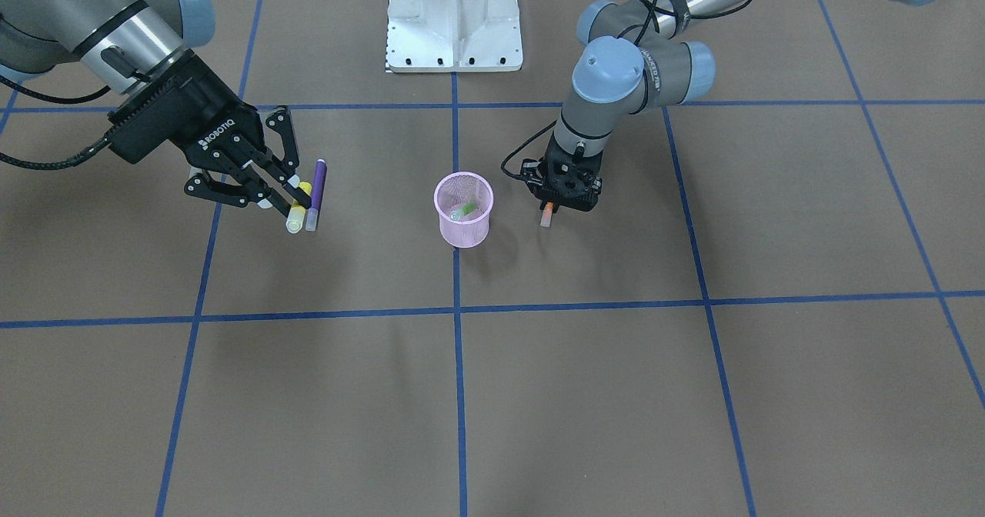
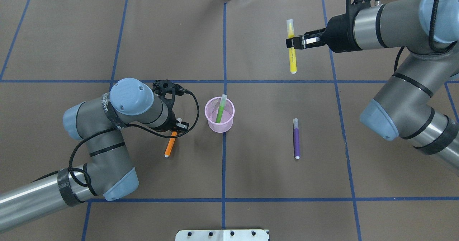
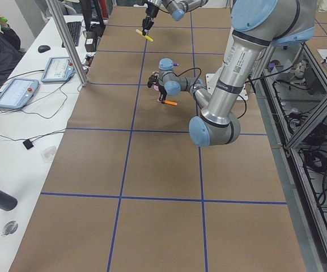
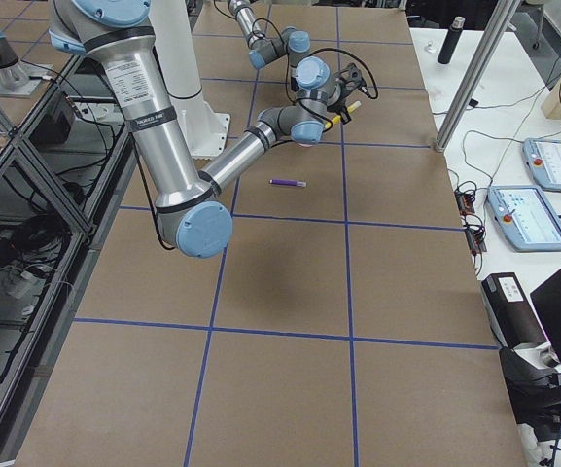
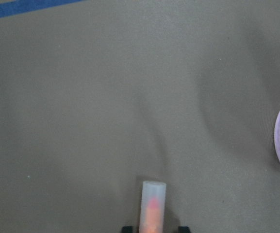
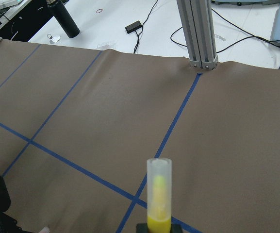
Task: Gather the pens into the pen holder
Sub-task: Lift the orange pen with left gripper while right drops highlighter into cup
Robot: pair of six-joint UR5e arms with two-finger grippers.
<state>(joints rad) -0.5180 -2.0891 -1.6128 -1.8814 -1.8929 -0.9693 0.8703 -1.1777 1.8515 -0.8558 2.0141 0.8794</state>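
The pink mesh pen holder (image 2: 219, 114) stands mid-table with a green pen (image 2: 219, 112) leaning inside it; it also shows in the front view (image 1: 463, 211). My left gripper (image 2: 177, 126) is just left of the holder and is closing around one end of an orange pen (image 2: 170, 145), which lies flat on the table. In the left wrist view the orange pen (image 5: 152, 204) sticks out between the fingers. My right gripper (image 2: 292, 42) is raised at the far right and shut on a yellow pen (image 2: 292, 54), also seen in the right wrist view (image 6: 158, 194). A purple pen (image 2: 296, 138) lies on the table right of the holder.
The white robot base (image 1: 454, 17) stands at the table's near-robot edge. Blue tape lines (image 2: 224, 162) grid the brown table. A metal post (image 6: 198, 34) stands at the far edge. Tablets and cables lie on the side bench (image 3: 16, 93).
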